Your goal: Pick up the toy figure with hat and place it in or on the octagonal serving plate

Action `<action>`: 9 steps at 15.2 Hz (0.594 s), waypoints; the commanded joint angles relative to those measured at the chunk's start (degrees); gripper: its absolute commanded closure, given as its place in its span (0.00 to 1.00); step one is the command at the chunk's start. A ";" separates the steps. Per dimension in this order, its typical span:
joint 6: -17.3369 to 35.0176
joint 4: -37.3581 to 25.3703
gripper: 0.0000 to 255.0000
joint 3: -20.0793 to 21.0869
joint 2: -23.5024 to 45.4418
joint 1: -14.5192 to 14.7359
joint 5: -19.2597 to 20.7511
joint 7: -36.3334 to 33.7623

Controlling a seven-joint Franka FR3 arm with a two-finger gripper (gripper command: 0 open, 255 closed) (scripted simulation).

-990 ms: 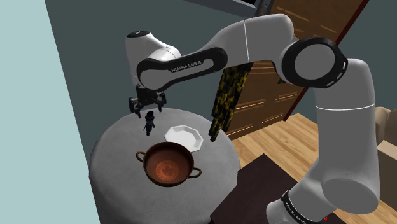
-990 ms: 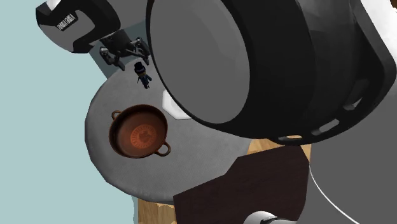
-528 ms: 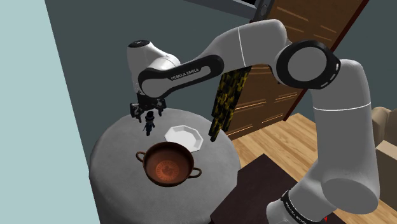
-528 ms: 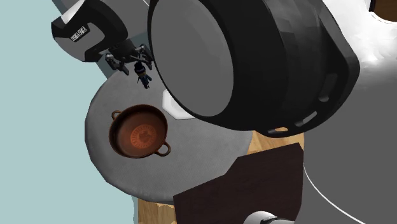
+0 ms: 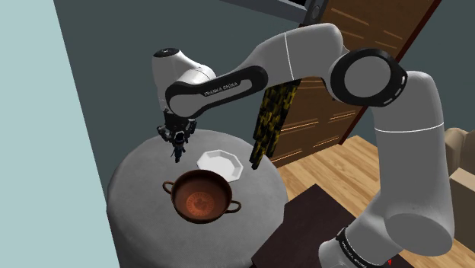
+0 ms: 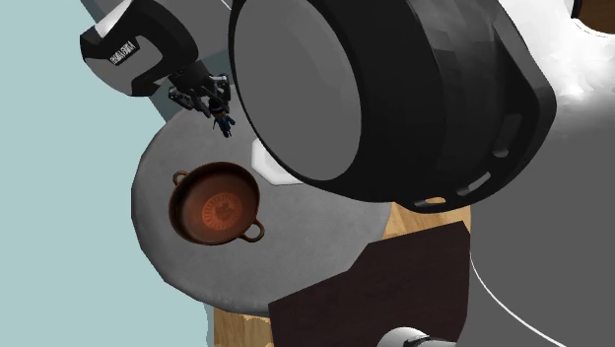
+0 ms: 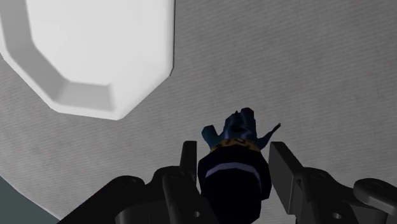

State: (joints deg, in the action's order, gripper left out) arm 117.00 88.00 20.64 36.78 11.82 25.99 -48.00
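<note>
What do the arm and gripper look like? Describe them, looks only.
The arm is white, with rounded links and black ring-shaped joints with grey caps. A black band near the wrist carries white lettering, FRANKA EMIKA. The gripper is all black, with two flat fingers.

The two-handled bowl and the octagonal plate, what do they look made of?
The bowl: reddish-brown with a soft sheen, perhaps copper or glazed clay. The plate: plain matte white, maybe ceramic; no texture settles it.
</note>
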 commanded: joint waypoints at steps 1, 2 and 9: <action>0.00 0.01 1.00 0.00 0.01 0.00 -0.01 0.00; -0.01 -0.01 1.00 0.00 0.02 0.01 0.00 0.00; -0.51 -0.15 1.00 0.12 -0.37 -0.05 -0.19 0.18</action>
State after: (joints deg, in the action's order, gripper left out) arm 116.73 87.91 20.70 36.61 11.82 25.89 -47.93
